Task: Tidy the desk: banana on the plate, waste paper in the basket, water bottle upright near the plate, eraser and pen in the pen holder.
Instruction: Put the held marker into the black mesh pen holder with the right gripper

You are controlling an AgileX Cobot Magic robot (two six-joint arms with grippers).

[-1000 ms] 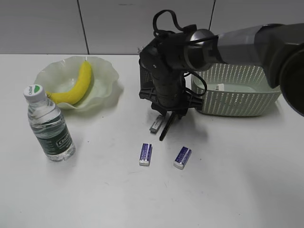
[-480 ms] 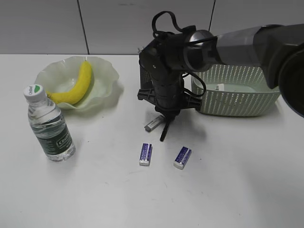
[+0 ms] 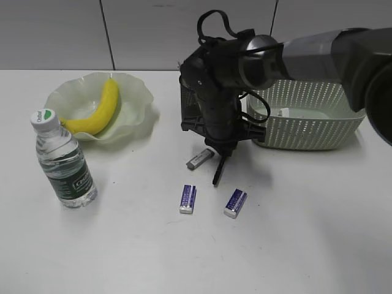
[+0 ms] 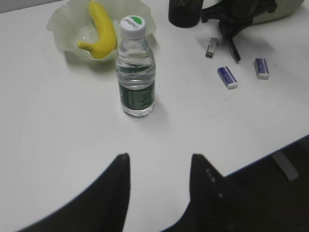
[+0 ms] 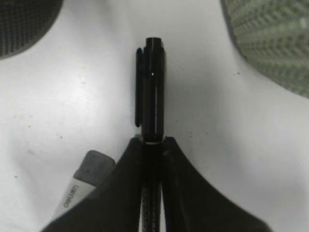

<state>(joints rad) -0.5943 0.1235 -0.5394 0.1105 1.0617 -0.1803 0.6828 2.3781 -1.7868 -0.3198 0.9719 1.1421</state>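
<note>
Right wrist view shows the right gripper (image 5: 152, 145) with its 2 fingers (image 5: 126, 183) clenched on the barrel of the black pen (image 5: 150, 87), whose capped end and clip stick out past the fingertips over the white desk (image 5: 87, 106). A grey eraser (image 5: 84, 181) lies just left of the pen, close beside the left finger. The black mesh pen holder (image 5: 21, 21) sits at the upper left of the pen, and the perforated green basket (image 5: 275, 43) at its upper right.

In the exterior view the pen (image 3: 218, 171) hangs tilted from the gripper (image 3: 222, 150), its lower tip at or just above the desk; I cannot tell if it touches. The grey eraser (image 3: 199, 159) lies just left of the pen; 2 purple-and-white erasers (image 3: 188, 198) (image 3: 235, 203) lie nearer the camera than the pen. Far left of the pen, the banana (image 3: 98, 110) rests in the wavy plate (image 3: 138, 104), and the water bottle (image 3: 63, 160) stands upright near that plate.

The left gripper (image 4: 159, 166) hovers with its 2 fingers released, holding nothing, over bare desk well apart from the pen.
</note>
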